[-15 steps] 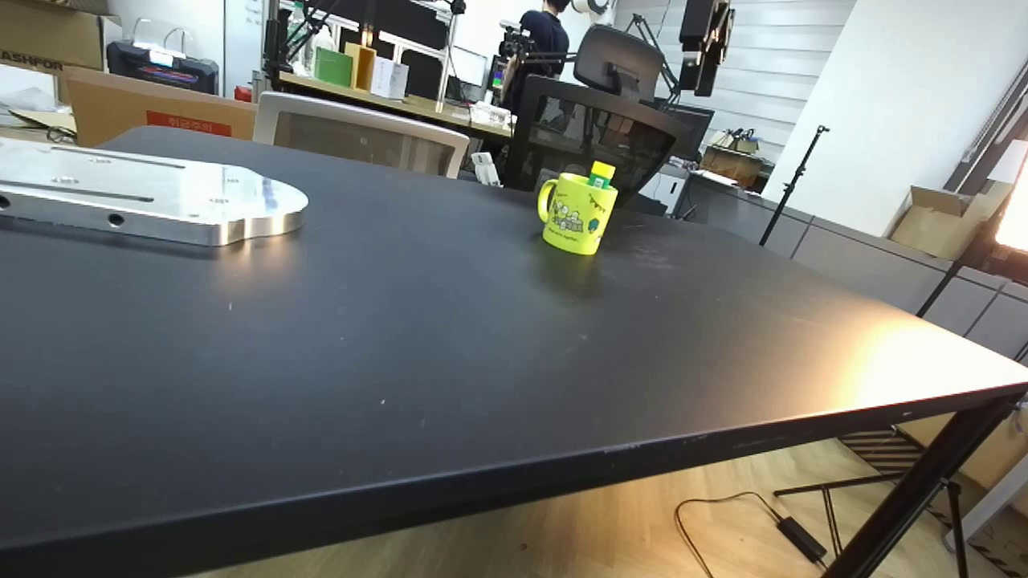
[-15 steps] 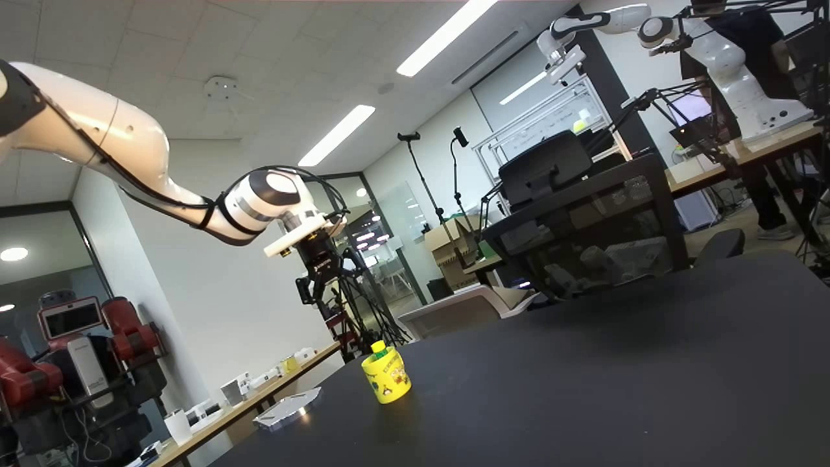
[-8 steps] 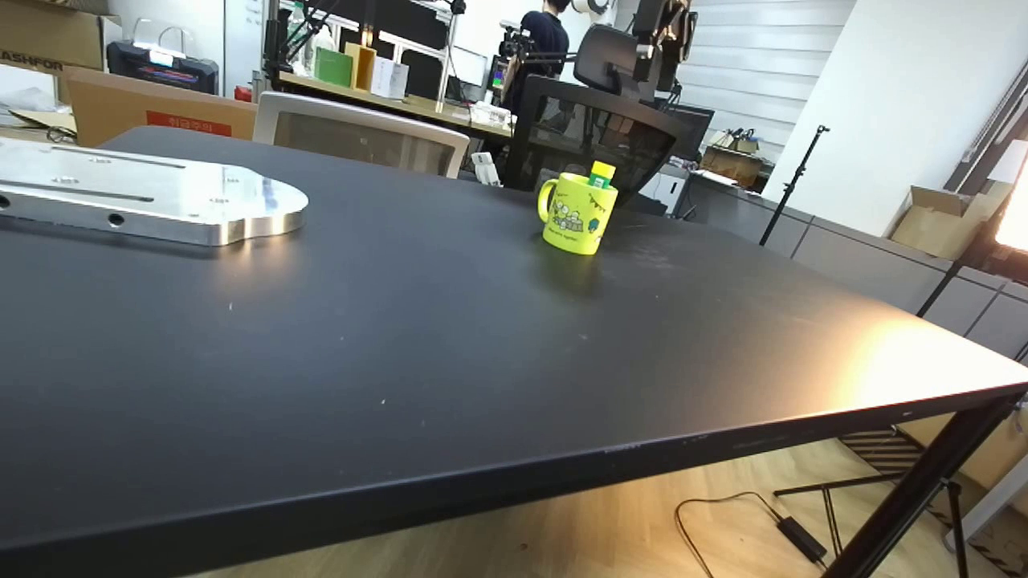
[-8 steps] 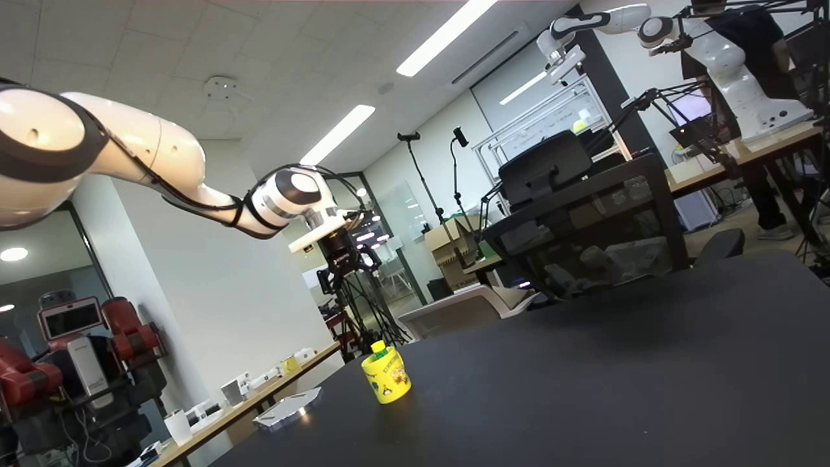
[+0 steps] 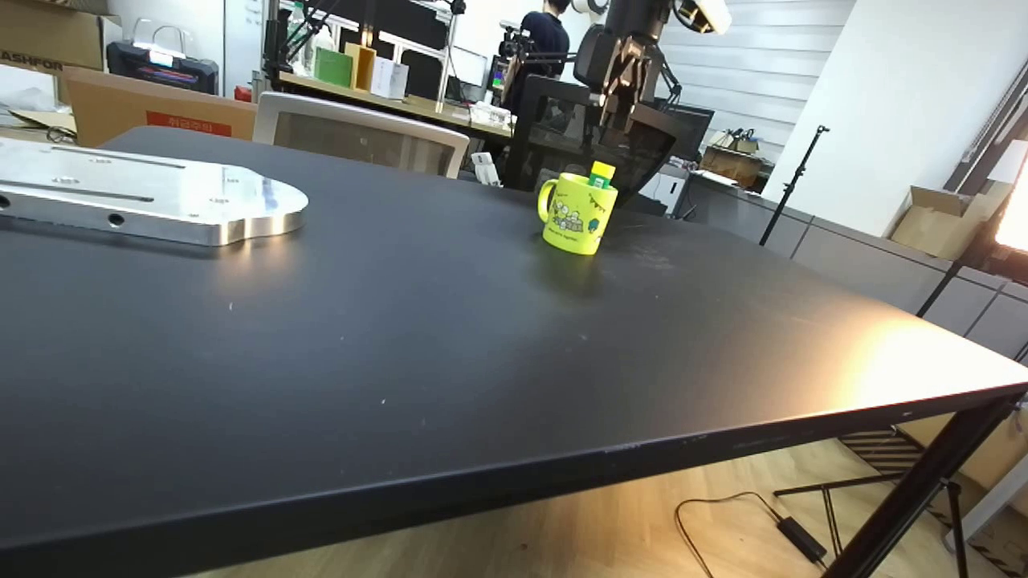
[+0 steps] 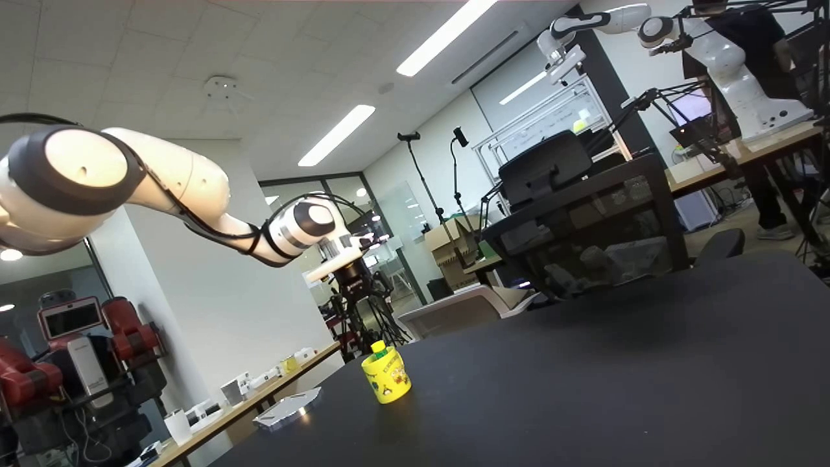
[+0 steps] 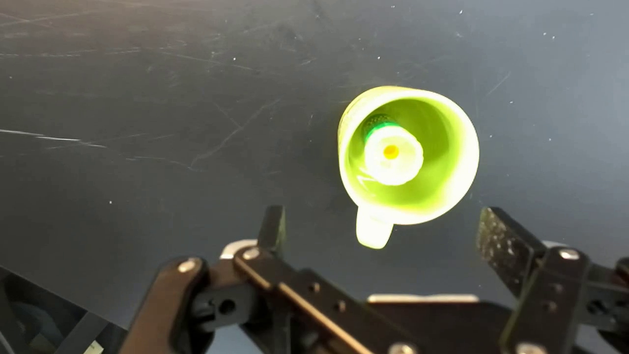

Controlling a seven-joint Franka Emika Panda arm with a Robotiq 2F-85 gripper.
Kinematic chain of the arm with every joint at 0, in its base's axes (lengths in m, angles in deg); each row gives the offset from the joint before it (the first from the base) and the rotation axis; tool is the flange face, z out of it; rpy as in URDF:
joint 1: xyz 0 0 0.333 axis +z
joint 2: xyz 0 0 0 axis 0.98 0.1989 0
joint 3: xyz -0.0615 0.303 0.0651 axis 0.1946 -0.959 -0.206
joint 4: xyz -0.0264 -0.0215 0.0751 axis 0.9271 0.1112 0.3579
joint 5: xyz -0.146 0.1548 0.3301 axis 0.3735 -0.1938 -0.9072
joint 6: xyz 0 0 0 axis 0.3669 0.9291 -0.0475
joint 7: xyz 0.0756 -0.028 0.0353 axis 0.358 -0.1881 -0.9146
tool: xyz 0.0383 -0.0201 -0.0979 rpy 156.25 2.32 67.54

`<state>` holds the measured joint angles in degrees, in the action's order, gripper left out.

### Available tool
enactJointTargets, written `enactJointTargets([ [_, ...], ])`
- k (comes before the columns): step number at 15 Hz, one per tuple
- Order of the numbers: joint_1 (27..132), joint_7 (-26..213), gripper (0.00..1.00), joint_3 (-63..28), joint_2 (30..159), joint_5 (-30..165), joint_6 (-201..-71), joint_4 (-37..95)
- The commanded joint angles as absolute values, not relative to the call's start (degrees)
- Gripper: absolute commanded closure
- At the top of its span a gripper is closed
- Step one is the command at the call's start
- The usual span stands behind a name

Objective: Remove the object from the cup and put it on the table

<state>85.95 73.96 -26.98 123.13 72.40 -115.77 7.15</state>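
Observation:
A yellow-green cup stands upright on the black table, also visible in an exterior view. Its handle points toward my gripper in the wrist view. A stick-like object with a yellow cap and green body leans inside the cup, its top above the rim; its pale, overexposed top shows in the wrist view. Its lower part is hidden in the cup. My gripper is open and empty, fingers wide apart. In an exterior view the gripper hangs above the cup, apart from it.
A thick silver metal plate lies on the table, also seen in an exterior view. A black mesh chair and a pale-backed chair stand at the table's far edge.
The arm has swung and lowered: the gripper moves left and down in one exterior view and right in another, nearing the cup. The cup and its object stay still.

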Motion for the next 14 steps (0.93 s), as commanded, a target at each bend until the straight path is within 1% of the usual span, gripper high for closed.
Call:
enactJointTargets([
  [1, 85.4, 74.1, 0.0, -27.3, 124.0, 71.6, -120.6, 8.9],
  [5, 84.9, 73.4, 0.0, -27.9, 124.8, 70.6, -124.2, 10.8],
  [13, 84.8, 74.5, 0.0, -28.0, 124.6, 67.9, -123.0, 13.1],
  [14, 84.9, 74.7, 0.25, -27.9, 124.5, 67.8, -123.7, 13.5],
])
